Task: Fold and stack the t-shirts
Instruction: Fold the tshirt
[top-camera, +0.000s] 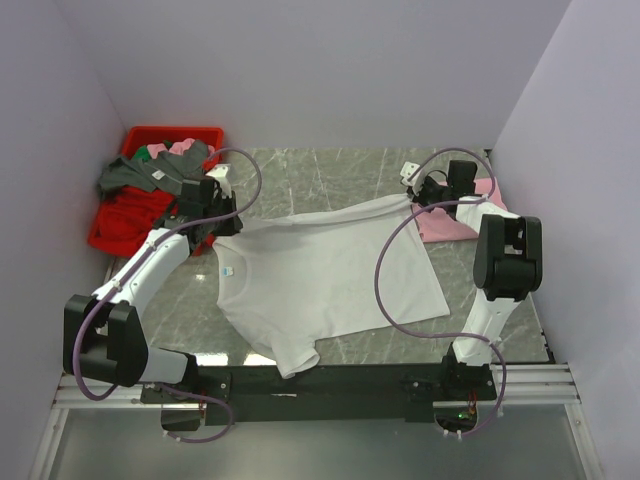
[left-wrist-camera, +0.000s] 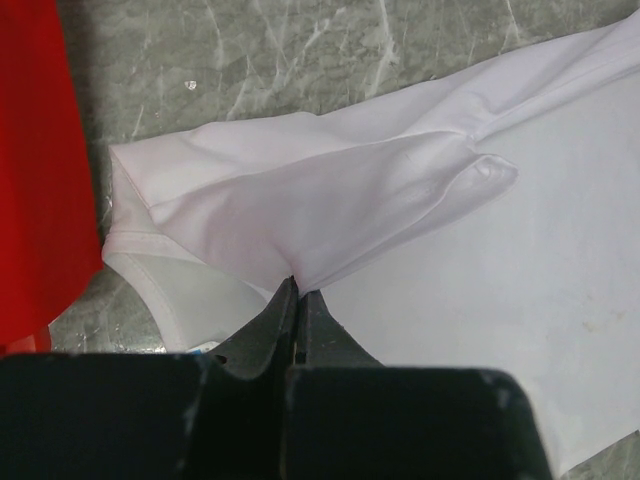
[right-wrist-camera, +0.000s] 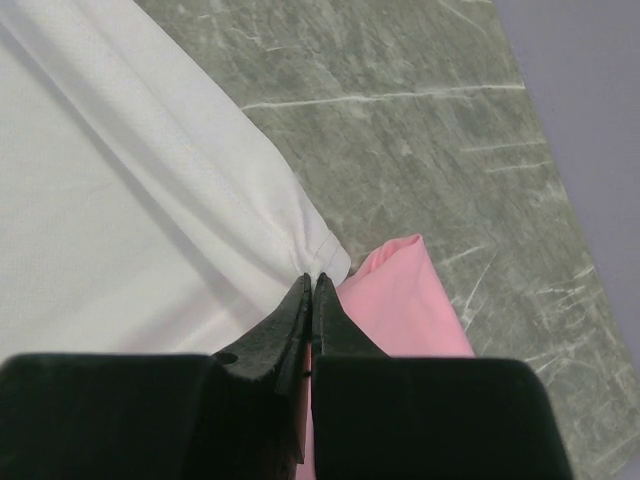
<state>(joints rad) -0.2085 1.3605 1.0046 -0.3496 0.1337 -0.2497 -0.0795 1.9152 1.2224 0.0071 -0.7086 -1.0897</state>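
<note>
The white t-shirt (top-camera: 320, 275) lies spread on the marble table, its bluish neck label (top-camera: 229, 270) at the left. My left gripper (top-camera: 205, 215) is shut on the shirt's far left sleeve; in the left wrist view the cloth (left-wrist-camera: 330, 200) bunches into my closed gripper (left-wrist-camera: 298, 288). My right gripper (top-camera: 418, 200) is shut on the shirt's far right hem corner (right-wrist-camera: 325, 258), with the gripper (right-wrist-camera: 312, 280) pinching it. The folded pale pink t-shirt (top-camera: 450, 222) lies at the right, partly under the right arm; it also shows in the right wrist view (right-wrist-camera: 410, 305).
A red bin (top-camera: 130, 195) with dark, pink and green clothes stands at the far left, close to my left gripper; its red wall shows in the left wrist view (left-wrist-camera: 35, 170). Lilac walls enclose the table. A white clip-like piece (top-camera: 409, 170) is mounted on the right gripper.
</note>
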